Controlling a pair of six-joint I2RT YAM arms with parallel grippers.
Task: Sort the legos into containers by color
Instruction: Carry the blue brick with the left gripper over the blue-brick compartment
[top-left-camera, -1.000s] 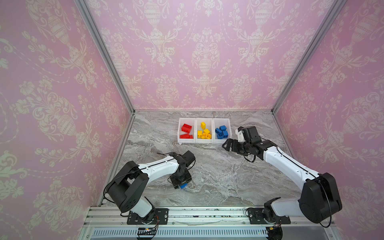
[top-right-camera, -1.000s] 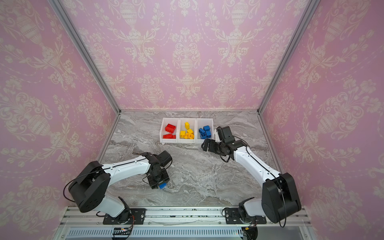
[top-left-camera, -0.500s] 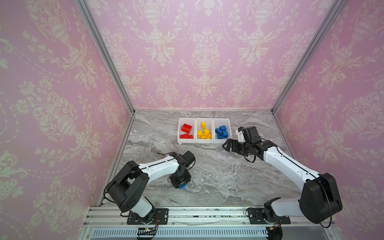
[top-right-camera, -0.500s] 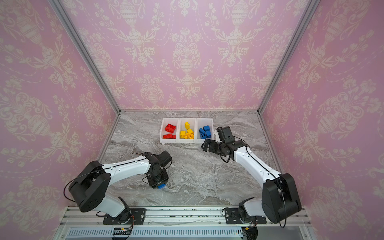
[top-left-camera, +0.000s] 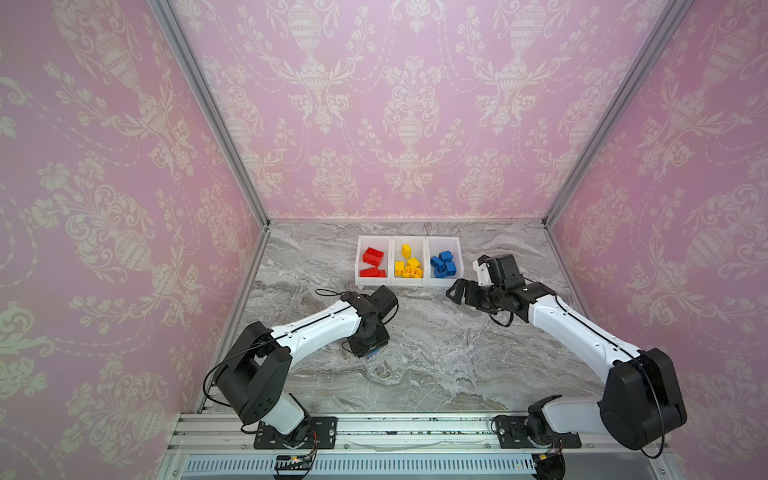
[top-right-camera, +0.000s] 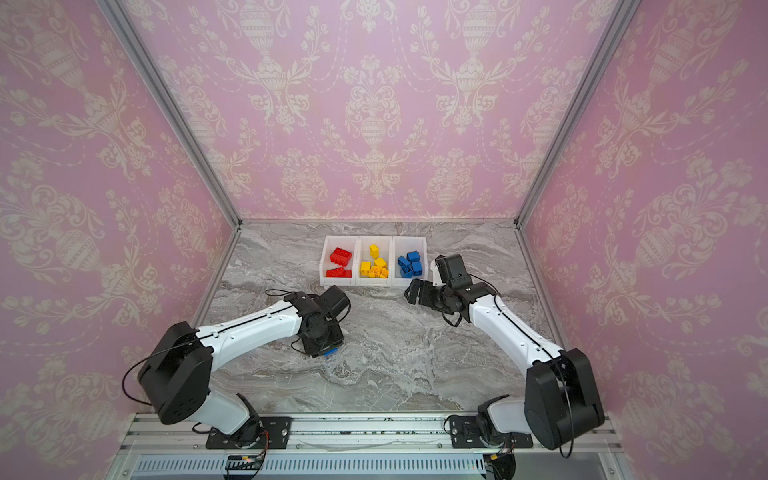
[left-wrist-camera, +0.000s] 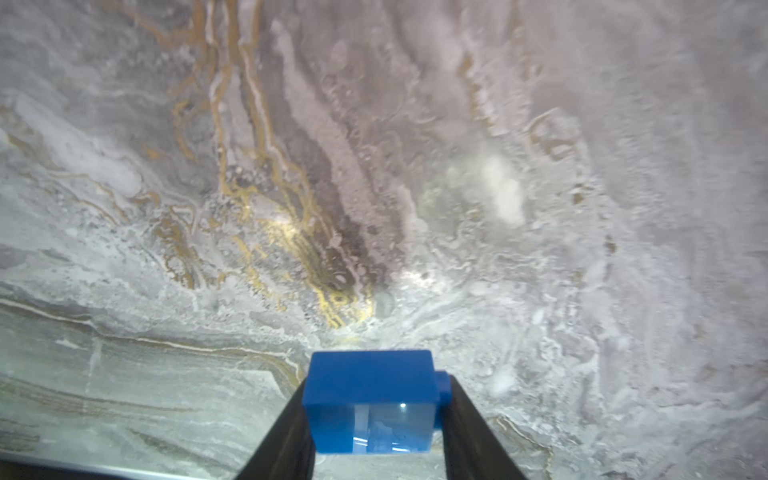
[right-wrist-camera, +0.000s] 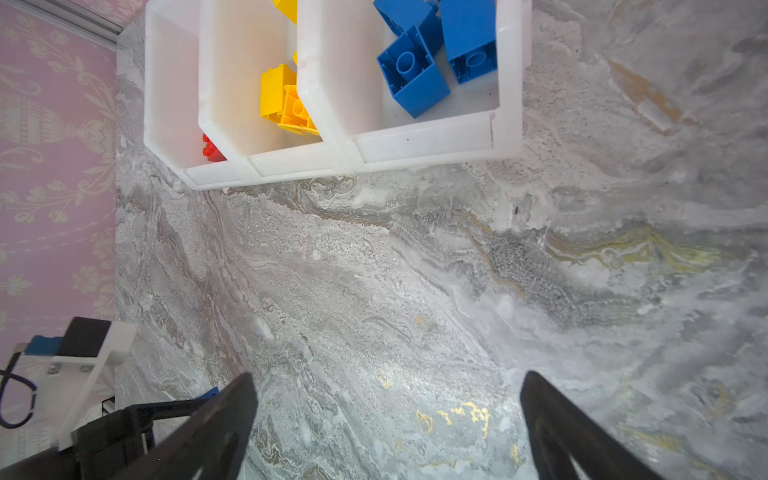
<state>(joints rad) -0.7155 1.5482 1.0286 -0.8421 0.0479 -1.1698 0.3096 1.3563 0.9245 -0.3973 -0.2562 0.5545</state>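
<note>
Left gripper (left-wrist-camera: 376, 415): narrowed onto a single blue lego (left-wrist-camera: 370, 386), pinched between both black fingers (left-wrist-camera: 286, 440). Lego on its side in the grip, one stud poking out against one finger. Sits low over the bench (top-left-camera: 436, 365), toward the front left, well apart from the containers (top-left-camera: 409, 283). Contact between lego and bench: cannot tell from any view. In both top views, only a sliver of blue peeking out below the gripper body.

Right gripper (right-wrist-camera: 386, 376): spread wide, nothing between the fingers, bare marble bench beneath. Hovers just in front of the containers, near the front corner of the right-hand bin, not touching it.

Containers: three white translucent open-top bins joined in a row, at the back middle of the bench. One colour per bin.
- Left bin: red legos (top-left-camera: 372, 257), long bricks, lying toward the front and middle.
- Middle bin: yellow legos (top-left-camera: 409, 266), several short ones in a loose heap, one apart toward the back.
- Right bin: blue legos (top-left-camera: 444, 264), several short ones jumbled together, at least two with hollow undersides showing in the right wrist view.
</note>
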